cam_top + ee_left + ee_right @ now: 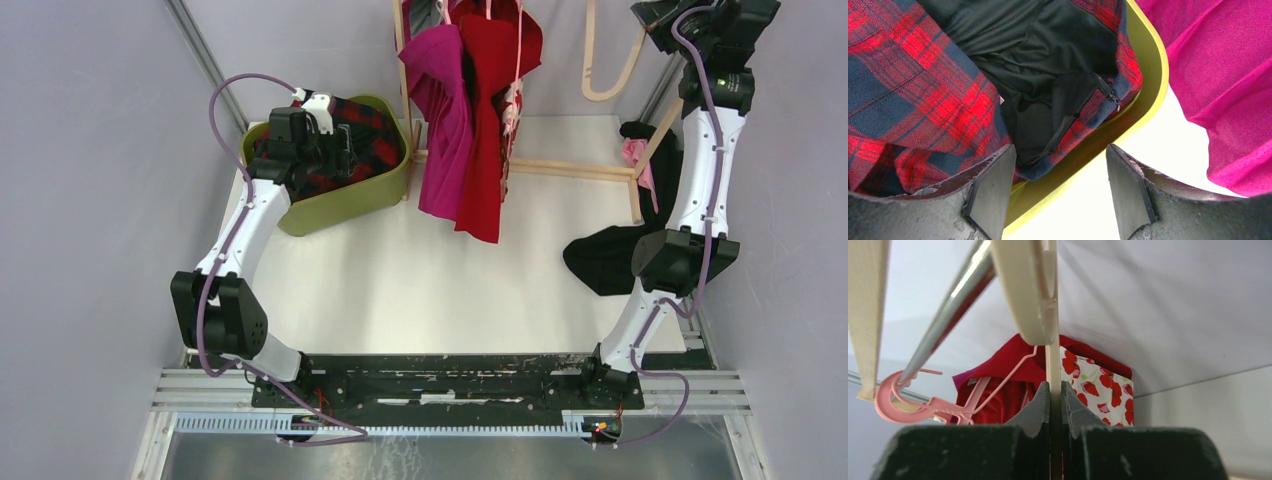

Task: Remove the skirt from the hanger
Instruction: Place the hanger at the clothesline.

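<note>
Pinching the thin bar of the bare wooden hanger (pixel 1024 300), the right gripper (pixel 1055 390) holds it aloft at the upper right of the top view, apart from the hung garments (pixel 470 130); the plaid skirt (pixel 923 90) lies in the green basket (pixel 1153 75) at upper left; the left gripper (pixel 1058 185) hovers over its rim, fingers spread, holding nothing; we judge the removal done.
</note>
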Robot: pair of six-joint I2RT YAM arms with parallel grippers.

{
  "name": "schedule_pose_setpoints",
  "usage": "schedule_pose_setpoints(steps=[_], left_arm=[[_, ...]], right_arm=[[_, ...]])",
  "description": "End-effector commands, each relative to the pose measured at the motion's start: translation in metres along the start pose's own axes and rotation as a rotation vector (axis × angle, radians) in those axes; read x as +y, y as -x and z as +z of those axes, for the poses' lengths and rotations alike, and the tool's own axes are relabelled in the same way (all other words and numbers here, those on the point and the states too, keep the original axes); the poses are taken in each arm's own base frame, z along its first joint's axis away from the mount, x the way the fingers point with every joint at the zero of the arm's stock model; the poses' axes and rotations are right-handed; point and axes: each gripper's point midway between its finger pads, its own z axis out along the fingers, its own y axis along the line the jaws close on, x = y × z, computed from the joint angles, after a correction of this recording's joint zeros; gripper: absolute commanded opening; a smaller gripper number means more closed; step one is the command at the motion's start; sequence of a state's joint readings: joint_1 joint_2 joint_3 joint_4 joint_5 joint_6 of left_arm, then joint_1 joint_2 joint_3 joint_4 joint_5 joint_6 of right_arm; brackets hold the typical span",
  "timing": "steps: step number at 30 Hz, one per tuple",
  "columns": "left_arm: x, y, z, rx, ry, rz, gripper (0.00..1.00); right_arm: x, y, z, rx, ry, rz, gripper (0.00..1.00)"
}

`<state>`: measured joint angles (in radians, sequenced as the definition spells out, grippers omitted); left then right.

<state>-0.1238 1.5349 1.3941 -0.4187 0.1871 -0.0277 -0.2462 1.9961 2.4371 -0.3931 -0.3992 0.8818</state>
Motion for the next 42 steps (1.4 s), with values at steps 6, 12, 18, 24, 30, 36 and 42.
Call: schedule_pose_setpoints(steps=[6,12,18,24,30,36,42], left_arm=[[-0.007,0.024,-0.002,-0.06,-0.041,0.031,0.73],[-0.009,0.026,-0.005,-0.067,-0.045,0.036,0.73],[-0.008,0.024,-0.008,-0.069,-0.038,0.038,0.73],[-0.007,0.026,-0.011,-0.073,-0.029,0.043,0.73],[-0.004,0.027,-0.012,-0.073,-0.01,0.046,0.73],[-0.002,0.027,-0.013,-0.071,-0.001,0.045,0.73],[-0.002,0.024,-0.011,-0.062,-0.001,0.043,0.73]], right_arm=[[-0.013,0.004,-0.025,-0.022,-0.127,-0.055,0.01],[-0.011,0.01,-0.032,-0.041,-0.151,-0.057,0.01],[-0.007,0.018,-0.039,-0.066,-0.172,-0.064,0.01],[-0.009,0.016,-0.031,-0.037,-0.18,-0.039,0.01],[-0.016,0.016,-0.018,-0.042,-0.176,-0.009,0.01],[-0.04,0.0,-0.005,0.004,-0.215,0.025,0.01],[-0.058,-0.016,-0.005,0.06,-0.264,0.01,0.01]])
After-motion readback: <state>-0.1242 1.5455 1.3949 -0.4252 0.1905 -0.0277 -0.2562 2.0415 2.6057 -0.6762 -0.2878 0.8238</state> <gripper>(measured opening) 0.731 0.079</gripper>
